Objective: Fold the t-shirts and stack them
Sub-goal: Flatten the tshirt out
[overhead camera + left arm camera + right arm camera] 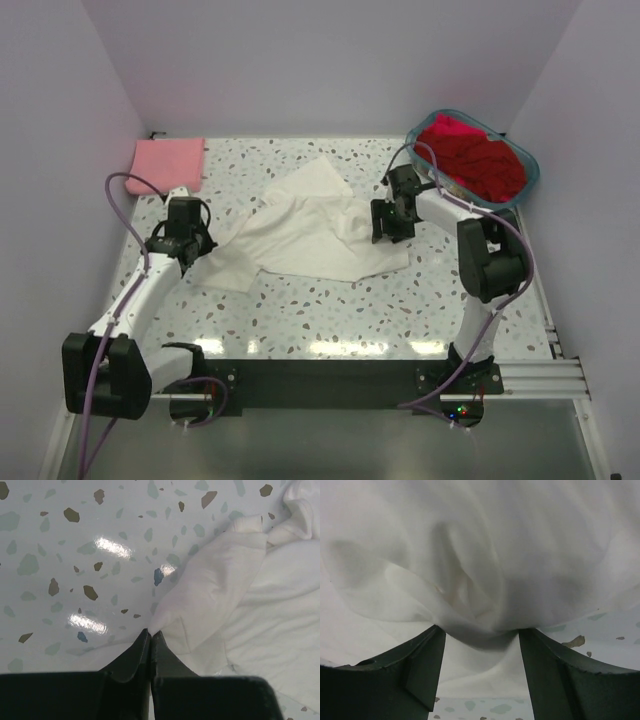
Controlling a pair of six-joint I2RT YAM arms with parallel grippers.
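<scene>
While my left claw (151,631) pinches shut on the edge of the white t-shirt (300,235) at frame centre, my right claw (481,629) stands open, cloth bulging between its fingers; crumpled folds hide the shirt's front.

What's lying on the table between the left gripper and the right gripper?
The crumpled white t-shirt fills that stretch, as the top view shows: the left gripper pinches one edge, the right gripper stands open over the other.
</scene>
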